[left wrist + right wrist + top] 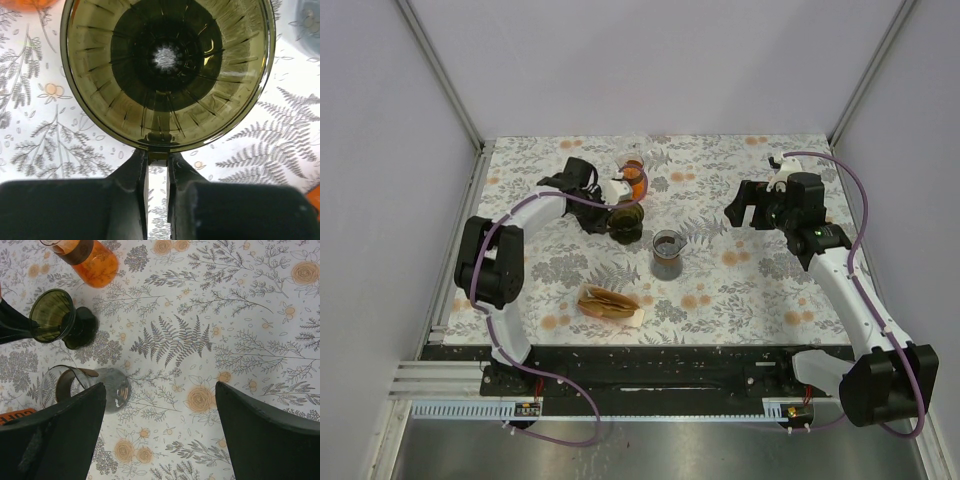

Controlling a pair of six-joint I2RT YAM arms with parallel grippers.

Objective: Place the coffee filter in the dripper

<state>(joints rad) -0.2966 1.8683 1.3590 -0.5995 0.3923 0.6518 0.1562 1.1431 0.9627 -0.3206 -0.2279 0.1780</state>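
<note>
Left arm stretches forward, its left gripper (157, 167) clamped on the handle of the dripper (167, 75) beside the orange flask (634, 180). Right gripper (160, 390) hovers spread wide over the table, while the coffee filter (609, 300) stack lies near the front edge.

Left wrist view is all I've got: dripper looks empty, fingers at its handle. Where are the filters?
Observer: The filters lie in a brown stack near the front edge of the table, nearer the arms' side than the dripper.
Operator: Right arm holding one?
Observer: No. The right gripper is open with nothing in it, out on the right side.
Operator: Anything near the path from stack to dripper?
Observer: A glass carafe stands just right of that line, close to the dripper.
</note>
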